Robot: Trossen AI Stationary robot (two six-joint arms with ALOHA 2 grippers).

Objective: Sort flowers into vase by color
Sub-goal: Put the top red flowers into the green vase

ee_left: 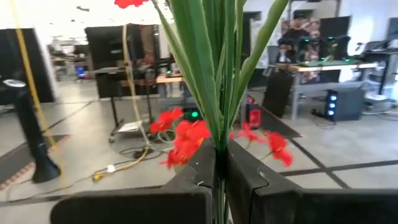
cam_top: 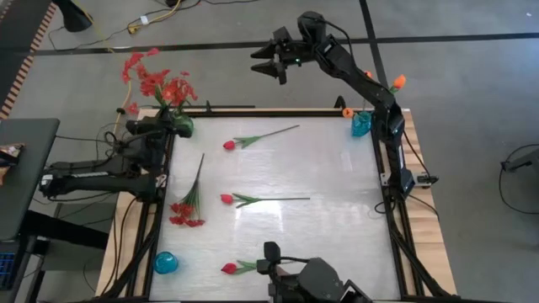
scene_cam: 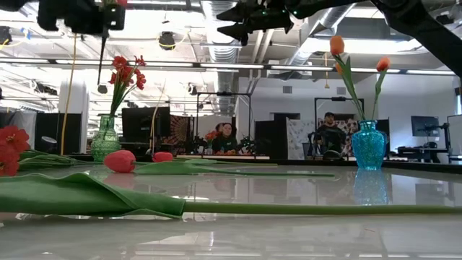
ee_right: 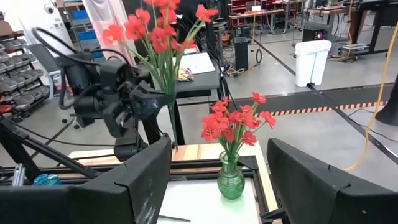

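A red flower spray (ee_right: 163, 37) is pinched by its stems in the left end effector (ee_right: 146, 102), raised above the green vase (ee_right: 231, 178) at the desk's (cam_top: 337, 168) far left corner. The right end effector (cam_top: 268, 66) hangs spread beyond the far edge, over open floor.

The shiny white surface (cam_top: 337, 168) held three pinkish-red tulips (cam_top: 228, 145), a red spray (cam_top: 187, 210), and vases: green (cam_top: 182, 126) at 11 o'clock, blue (cam_top: 361, 124) at 1 o'clock.
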